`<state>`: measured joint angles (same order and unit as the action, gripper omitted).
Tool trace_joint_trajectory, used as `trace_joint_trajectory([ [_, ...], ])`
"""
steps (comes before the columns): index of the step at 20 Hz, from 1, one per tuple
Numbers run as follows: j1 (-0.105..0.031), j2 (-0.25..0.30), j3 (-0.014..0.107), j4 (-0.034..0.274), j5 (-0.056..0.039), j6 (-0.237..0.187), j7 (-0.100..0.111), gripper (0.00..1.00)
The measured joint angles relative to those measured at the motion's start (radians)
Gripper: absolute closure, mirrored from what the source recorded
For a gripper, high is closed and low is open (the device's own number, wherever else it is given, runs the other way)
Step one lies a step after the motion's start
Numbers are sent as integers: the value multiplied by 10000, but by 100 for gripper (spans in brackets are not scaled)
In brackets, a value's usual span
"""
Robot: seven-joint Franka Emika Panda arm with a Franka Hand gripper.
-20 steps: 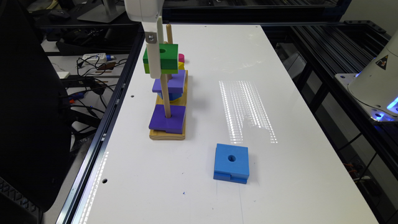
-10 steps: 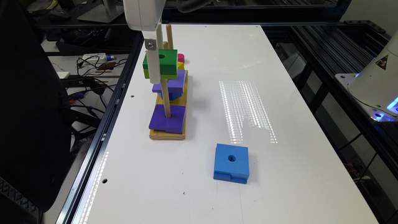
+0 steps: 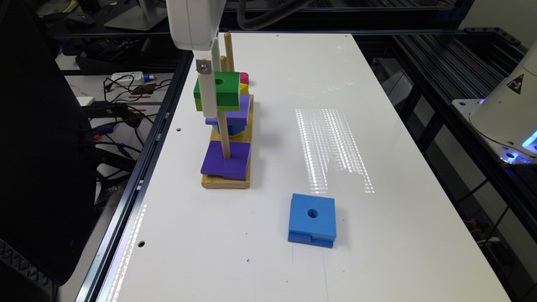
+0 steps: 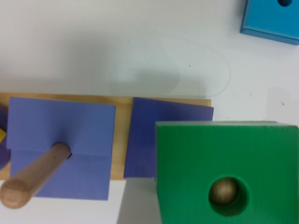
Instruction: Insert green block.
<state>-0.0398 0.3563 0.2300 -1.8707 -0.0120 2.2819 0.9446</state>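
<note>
Between my jaws [image 3: 216,98], held above the wooden peg board: one square thick green block [image 3: 218,90], dark green top layer over lime-green bottom layer, round centre hole. My jaws grip it; one white finger [image 3: 207,90] lies flat against its side in the exterior view. In the wrist view the rounded tip of a wooden peg [image 4: 222,192] shows inside the hole of the block [image 4: 229,172], a little off centre.

On the next peg: one purple square block [image 3: 228,113], sitting over a blue piece [image 3: 230,129] on the board.

Nearer the camera in the exterior view: the peg [image 3: 223,136] beneath the green block, upright, passing through a second purple square block [image 3: 225,159] that rests on the rectangular light-wood base [image 3: 224,183].

Behind the green block in the exterior view: a third, taller wooden peg [image 3: 228,50], with small pink [image 3: 244,77] and yellow [image 3: 244,89] pieces partly hidden; their shapes cannot be told.

Apart from the board, on the white surface [image 3: 377,138], toward the exterior view's right: one blue square block [image 3: 312,220] with a round centre hole, lying flat, a notch in its lower layer.
</note>
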Motion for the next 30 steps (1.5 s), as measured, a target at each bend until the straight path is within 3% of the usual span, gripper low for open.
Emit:
trace_joint_trajectory([
  [13, 1, 41, -4, 1, -17, 51, 0, 100],
  [20, 1, 394, -11, -10, -135, 321, 4, 100],
  [30, 2, 420, -11, -10, -143, 337, 4, 100],
])
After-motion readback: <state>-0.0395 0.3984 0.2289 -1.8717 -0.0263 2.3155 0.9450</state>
